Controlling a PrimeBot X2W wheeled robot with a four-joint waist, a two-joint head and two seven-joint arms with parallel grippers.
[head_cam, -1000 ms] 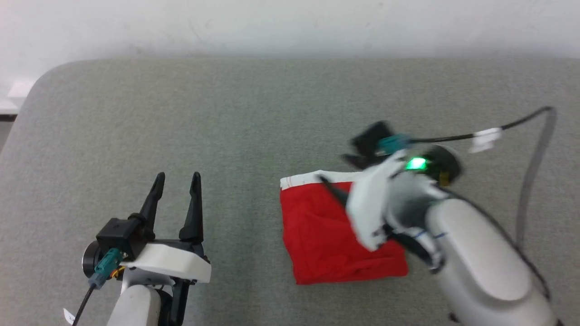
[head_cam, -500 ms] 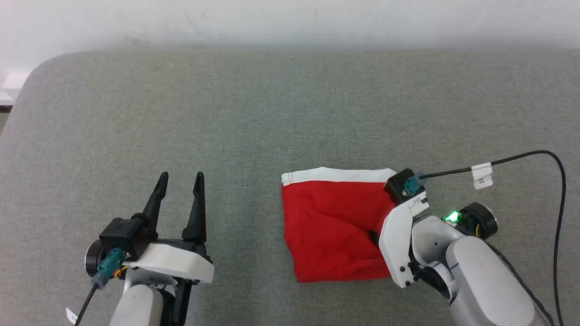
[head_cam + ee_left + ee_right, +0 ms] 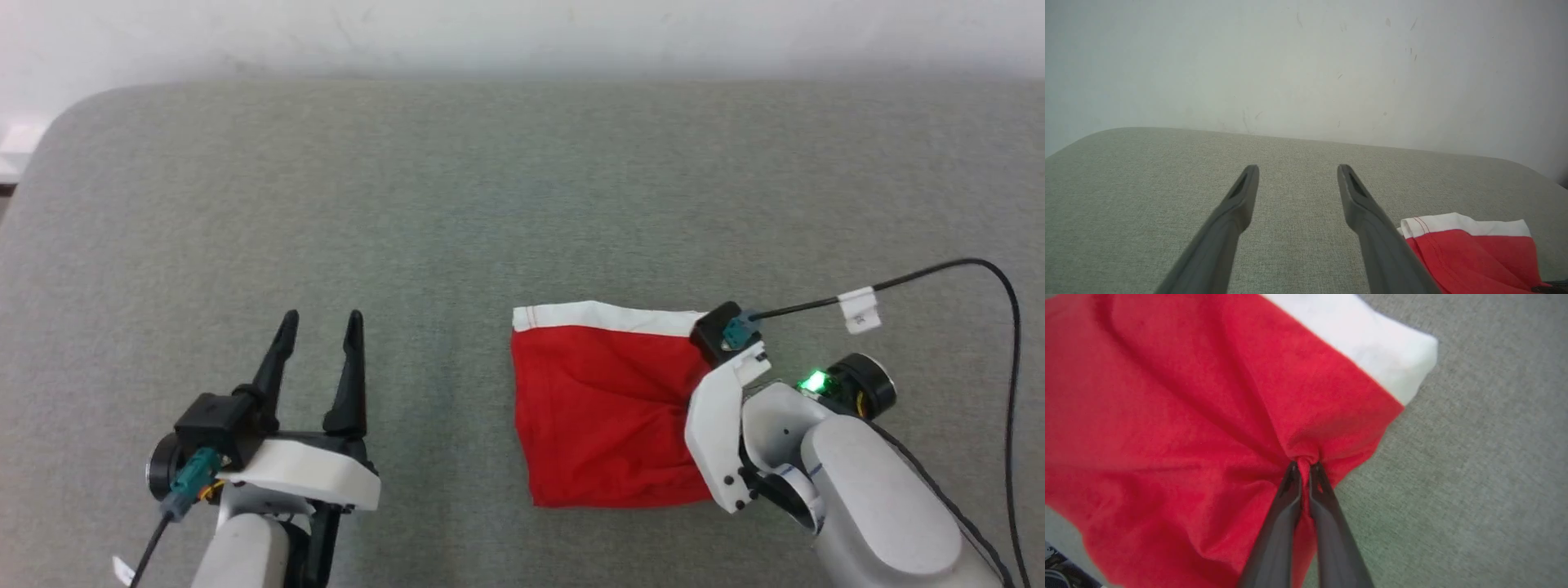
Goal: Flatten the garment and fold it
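Garment (image 3: 604, 408) lies as a compact red packet on the grey padded surface (image 3: 408, 204). The right gripper (image 3: 1303, 464) has its jaws pinched together on a bunch of red cloth at the packet's right edge, with wrinkles fanning out ahead of the tips and the white band (image 3: 1367, 351) beyond them to the right. Left gripper (image 3: 318, 320) sits well apart, jaws spread and empty, and this looks like a late fold or straightening step: the next move needs the pinched edge lifted low and carried across, or released and smoothed, without dragging the thin layers.
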